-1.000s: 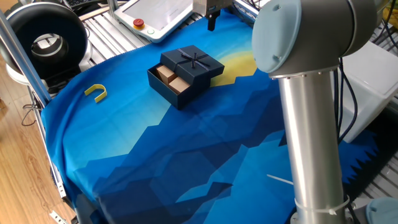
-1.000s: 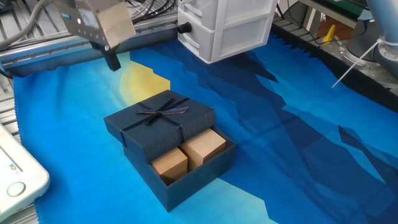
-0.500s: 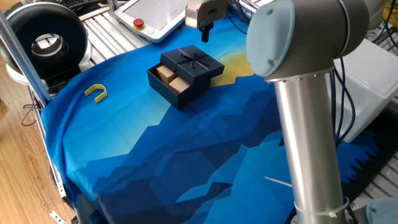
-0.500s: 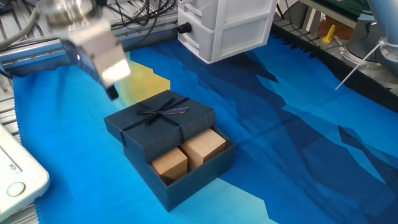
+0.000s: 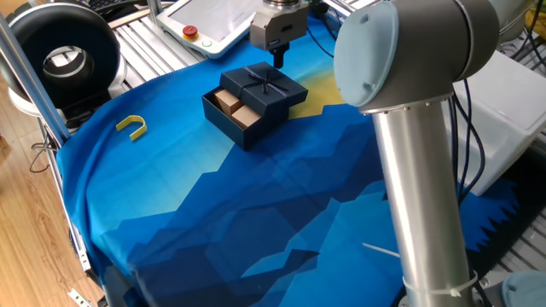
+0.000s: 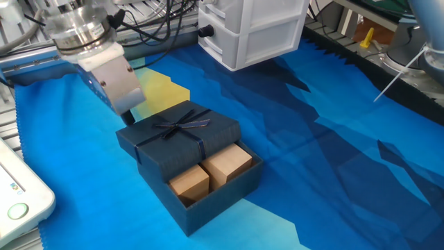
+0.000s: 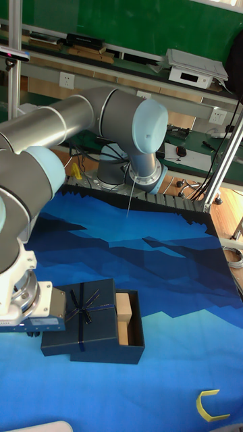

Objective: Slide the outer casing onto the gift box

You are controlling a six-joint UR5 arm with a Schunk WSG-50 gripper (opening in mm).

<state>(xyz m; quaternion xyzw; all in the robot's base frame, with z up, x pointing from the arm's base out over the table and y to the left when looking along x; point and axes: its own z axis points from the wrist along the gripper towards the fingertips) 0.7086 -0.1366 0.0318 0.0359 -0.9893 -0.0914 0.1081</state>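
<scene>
Navy outer casing (image 6: 182,133) sits half across the gift box (image 6: 208,191), tan blocks exposed at 5 o'clock. The gripper (image 6: 127,114) sits at the casing's 10 o'clock edge, seemingly to push; its fingers are closed.

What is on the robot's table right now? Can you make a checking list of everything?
Surface: blue and yellow patterned cloth covers the table.
Job's things: outer casing with a ribbon bow lies partway over the gift box; two tan blocks still show at the open end.
Clutter: yellow U-shaped piece on the cloth, apart from the box.
Grippers: gripper sits at the casing's far edge; it is shut.
Cables: black cables behind the table.
Surroundings: white drawer unit, a pendant with a red button, wooden floor.
</scene>
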